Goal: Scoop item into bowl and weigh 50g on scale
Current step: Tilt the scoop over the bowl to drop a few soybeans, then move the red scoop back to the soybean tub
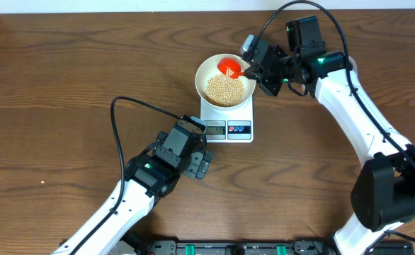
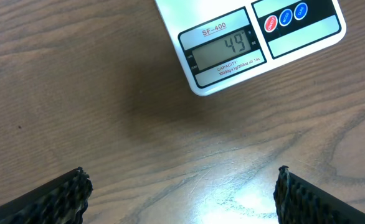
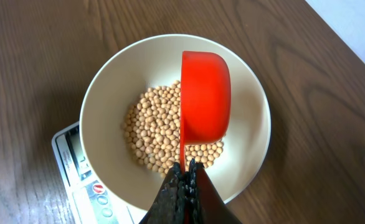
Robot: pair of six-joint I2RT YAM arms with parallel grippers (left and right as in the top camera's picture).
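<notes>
Closest to the lens, the right hand [image 3: 184,180]: dark fingertips pinched narrow on the thin handle of a red scoop [image 3: 204,93], nothing else in the grip. Scoop held over the white bowl [image 3: 101,106], rolled onto its side with the back showing, so hard to say whether loaded or empty; probably close to empty. Tan-yellow beans [image 3: 154,127] heaped in the bottom of the bowl, bowl resting on the white scale [image 3: 70,149], scale flat on the brown wooden desk [image 2: 76,106].

On the other side, the left hand [image 2: 182,193]: spread wide, holding nothing, poised low over bare desk just in front of the scale and facing its display [image 2: 223,50].

Readable there: "SF-400" in red above the window, "49" in the digits. Small print under the digits too fine to make out, likewise the captions on the three round buttons [image 2: 285,17], one red and two blue.

Judged from that: the topping-up step, nearly finished, one gram short of target. Called for next: a very small addition, a few beans at most, tipped gently off the scoop lip, then a pause for the reading to settle before adding more.
</notes>
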